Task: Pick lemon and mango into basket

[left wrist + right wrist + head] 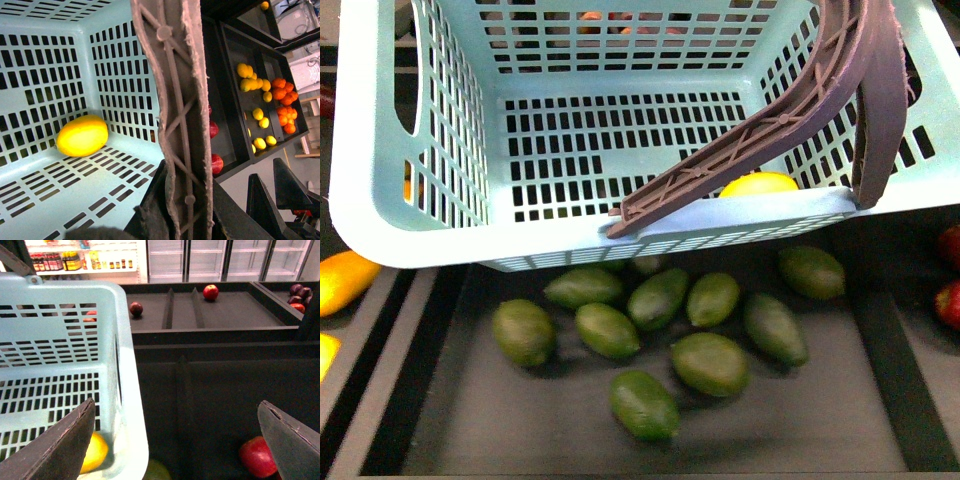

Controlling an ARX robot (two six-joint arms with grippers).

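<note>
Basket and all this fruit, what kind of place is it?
Probably a grocery shop, or a mock-up of one: a shopping basket, dark display bins with green fruit sorted together, and glass-door fridges beside shelves of bottles behind.

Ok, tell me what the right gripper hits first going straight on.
Probably the dark tray floor beside the basket; the open right gripper straddles the basket's wall, so that rim may come first. Depth is unclear.

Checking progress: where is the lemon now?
In the front view, the lemon lies on the basket floor toward its near right corner, just behind the rim and beside the brown handle.
</note>
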